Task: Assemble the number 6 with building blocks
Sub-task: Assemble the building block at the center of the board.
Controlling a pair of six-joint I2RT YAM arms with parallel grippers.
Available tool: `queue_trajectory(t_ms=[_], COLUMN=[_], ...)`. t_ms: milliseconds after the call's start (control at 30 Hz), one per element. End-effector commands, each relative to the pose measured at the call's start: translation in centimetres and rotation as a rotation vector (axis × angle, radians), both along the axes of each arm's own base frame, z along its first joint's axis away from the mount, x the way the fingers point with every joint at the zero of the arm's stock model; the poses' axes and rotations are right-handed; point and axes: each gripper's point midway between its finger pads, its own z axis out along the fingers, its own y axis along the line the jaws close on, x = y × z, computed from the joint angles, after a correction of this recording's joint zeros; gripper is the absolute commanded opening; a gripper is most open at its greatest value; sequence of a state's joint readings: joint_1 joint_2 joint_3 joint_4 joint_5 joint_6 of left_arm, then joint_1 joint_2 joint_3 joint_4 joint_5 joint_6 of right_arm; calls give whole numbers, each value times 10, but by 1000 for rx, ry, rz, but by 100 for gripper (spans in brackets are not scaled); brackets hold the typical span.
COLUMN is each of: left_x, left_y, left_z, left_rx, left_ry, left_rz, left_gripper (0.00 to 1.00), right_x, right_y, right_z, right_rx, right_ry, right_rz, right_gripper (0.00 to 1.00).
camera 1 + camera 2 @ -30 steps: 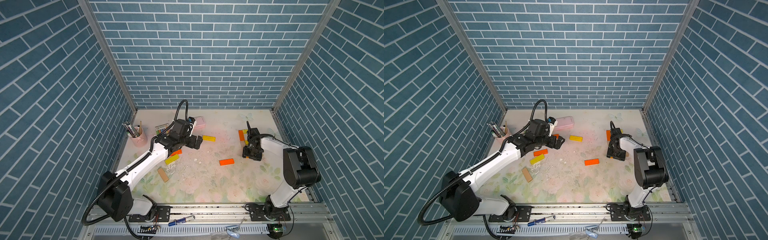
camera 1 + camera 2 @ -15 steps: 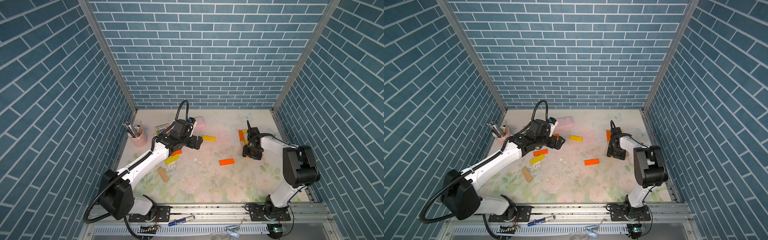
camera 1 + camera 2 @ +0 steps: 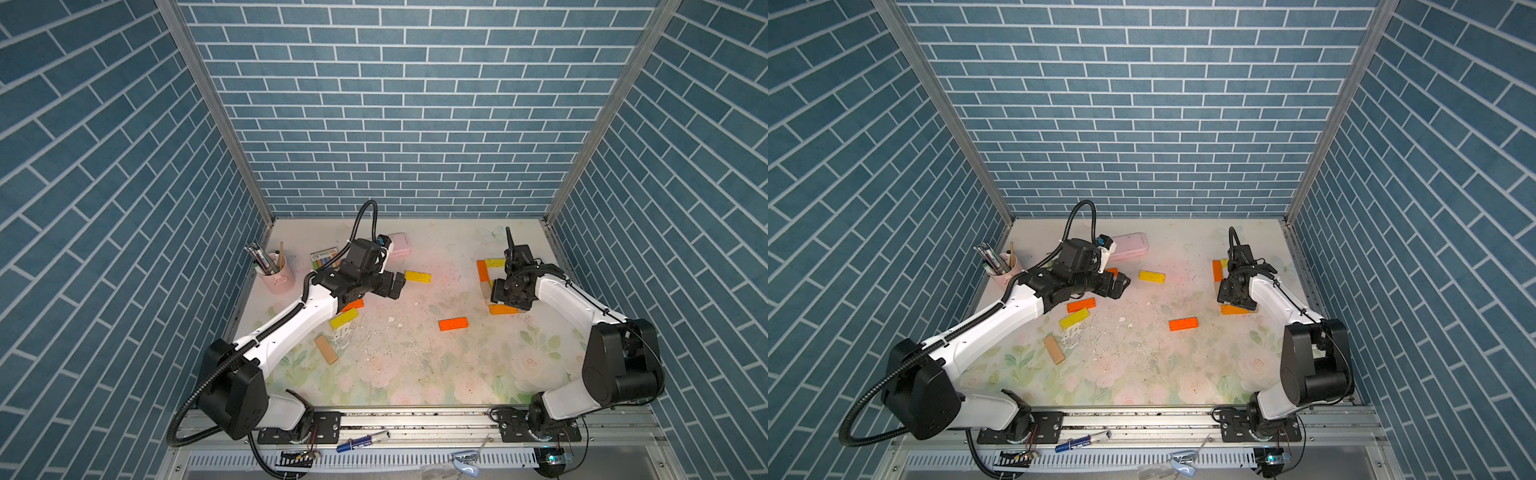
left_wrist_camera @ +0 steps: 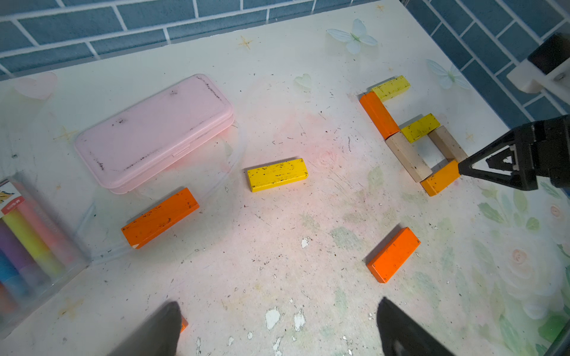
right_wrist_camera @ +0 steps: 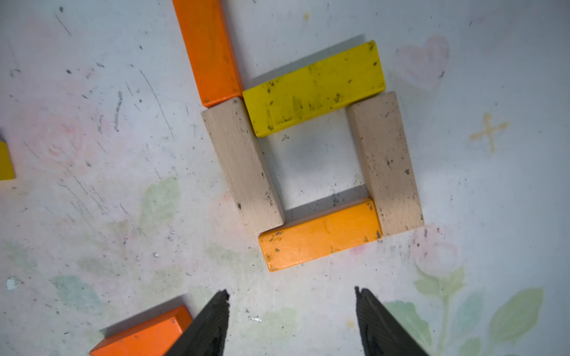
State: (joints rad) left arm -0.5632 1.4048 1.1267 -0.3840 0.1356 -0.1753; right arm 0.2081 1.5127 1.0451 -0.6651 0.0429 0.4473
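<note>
Left pincer (image 4: 277, 305) is spread wide and holds nothing, over the counter (image 4: 277, 77) near the pink case (image 4: 154, 129). Right pincer (image 5: 291, 291) is spread too and empty, close by the building blocks (image 5: 314, 89) that touch in a 6 shape at the far right. One yellow block (image 4: 277, 175) and one orange block (image 4: 393, 254) lie loose in the middle

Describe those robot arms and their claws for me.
The left arm and right arm have smooth white shells with black joints. A black ribbed hose loops along the left one. The left claw and right claw each have two black, pointed fingers.
</note>
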Motion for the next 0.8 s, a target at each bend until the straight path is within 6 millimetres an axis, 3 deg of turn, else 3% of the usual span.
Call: queue_trajectory(t_ms=[0,200,567,767], left_x=[0,1,3,3], left_y=[5,9,14,17], left_z=[3,4,4,5], left_rx=[2,24,39,40], left_ry=[-8,-1,1,-1], left_rz=[15,35,62,72], left_gripper=[99,99,99,99], right_x=[0,4,-1,19], right_y=[6,21,53,80], right_z=[8,12,-14,-28], right_rx=[37,88,64,82], right_ry=[-16,-57,18,37], right_rz=[26,58,133,147], right_gripper=[67,67,65,53])
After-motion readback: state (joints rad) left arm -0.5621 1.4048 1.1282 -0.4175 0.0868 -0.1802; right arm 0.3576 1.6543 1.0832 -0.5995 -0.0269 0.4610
